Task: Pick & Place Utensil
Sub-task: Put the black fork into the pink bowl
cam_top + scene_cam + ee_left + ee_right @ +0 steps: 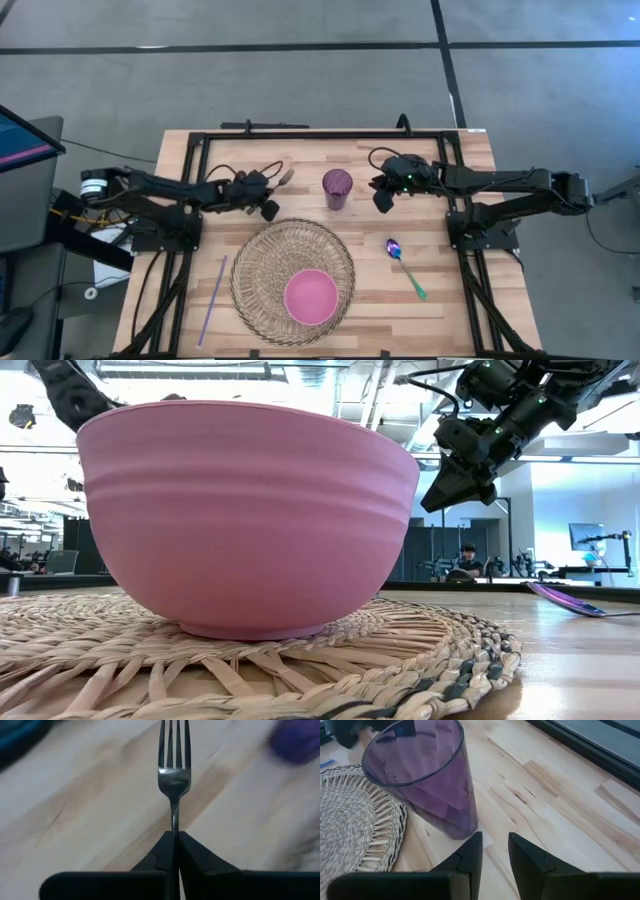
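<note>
My left gripper [268, 196] hovers over the table left of the purple cup [337, 188] and is shut on a silver fork [174, 770], whose tines point away from the fingers toward the cup. My right gripper [495, 854] hangs just right of the cup [425, 775], fingers a little apart and empty. It also shows high in the low view [445, 490]. The cup stands upright on its base on the wood. A spoon [404, 265] with a purple bowl and green handle lies flat on the table, nearer than the right gripper. My left gripper pinches the fork's handle [174, 824] between its two shut fingers. The fingers lie along the handle, and the neck and tines [174, 740] stick straight out past the fingertips. The fork appears lifted clear of the table, roughly level.
A round woven mat [262, 262] lies at the table's near middle with a pink bowl [311, 296] on it, filling the low view [245, 510]. A thin purple stick [212, 298] lies left of the mat. A dark frame [300, 133] runs along the far side.
</note>
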